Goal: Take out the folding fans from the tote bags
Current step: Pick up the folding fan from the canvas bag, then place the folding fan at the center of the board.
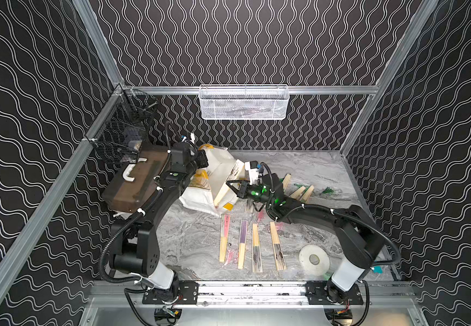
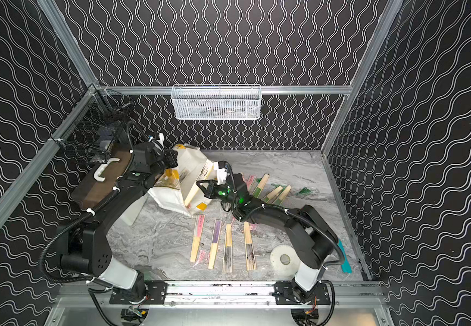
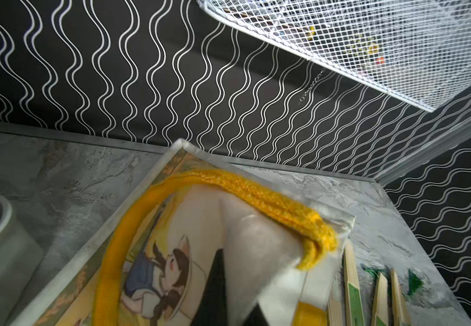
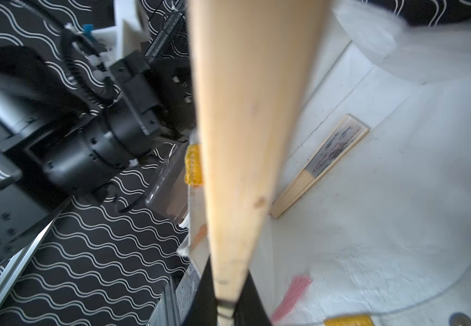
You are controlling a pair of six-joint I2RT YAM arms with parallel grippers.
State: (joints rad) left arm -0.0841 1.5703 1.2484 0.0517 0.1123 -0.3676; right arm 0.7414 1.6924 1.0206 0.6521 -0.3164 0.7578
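Overhead view of a grey marble counter [image 1: 194, 240] walled in by black panels with white wavy lines. I am the two black arms reaching in from the near edge.

A white tote bag [image 1: 221, 170] with yellow-orange handles lies tipped over toward the back left of the counter, its mouth gaping toward my right arm. My left fingers [image 3: 217, 276] are pressed together on a fold of the bag's white fabric, close to one yellow handle [image 3: 271, 203].

My right fingers [image 4: 206, 302] are at the bag's mouth, clamped on the middle of a closed bamboo fan [image 4: 242, 141], which runs straight up across my right wrist view. A second fan [image 4: 321, 166], with black-and-white paper, lies inside the bag on its white lining.

Four more closed fans lie side by side on the counter near the front: a pink fan [image 1: 224, 238], a purple fan [image 1: 242, 242], a black-and-white fan [image 1: 256, 248] and another like it [image 1: 278, 245]. Further back, behind my right arm, lie several green-papered fans [image 2: 261, 183], with green tassels beside them.

A brown-lidded box [image 1: 132, 180] sits at the left, under my left arm and near the bag. A white roll of tape [image 1: 313, 259] lies by my right arm's base. A white mesh basket [image 1: 244, 103] hangs on the back wall.
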